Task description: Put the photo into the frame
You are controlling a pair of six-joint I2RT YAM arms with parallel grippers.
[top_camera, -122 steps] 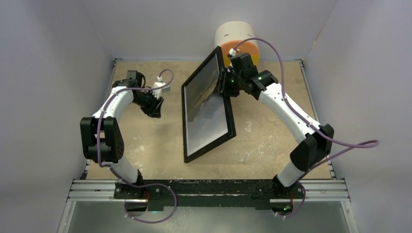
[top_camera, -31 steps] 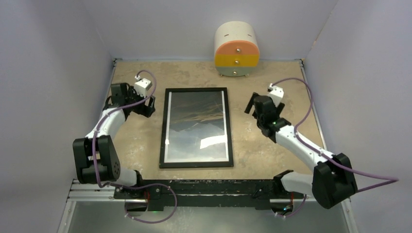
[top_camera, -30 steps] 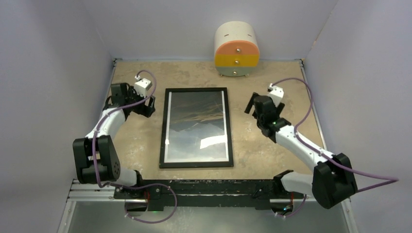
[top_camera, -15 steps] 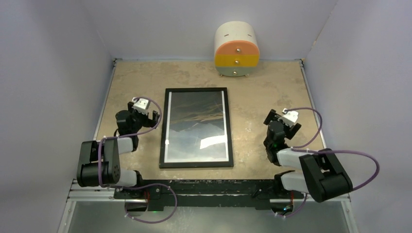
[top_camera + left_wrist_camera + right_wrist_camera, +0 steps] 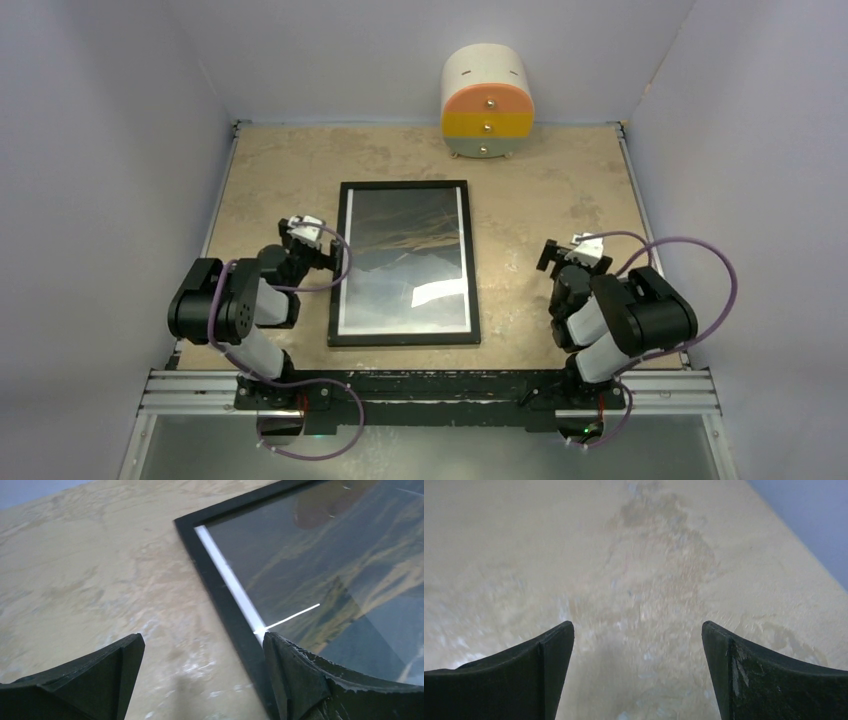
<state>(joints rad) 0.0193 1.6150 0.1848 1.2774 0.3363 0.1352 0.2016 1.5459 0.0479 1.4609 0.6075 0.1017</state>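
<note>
As the photo is lying inside the frame, nothing is needing support. Left claw and right claw are gaping wide, empty.

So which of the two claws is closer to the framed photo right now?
The left claw: open, it hangs right beside the left edge of the frame, visible in its wrist view. The right claw sees only bare table.
</note>
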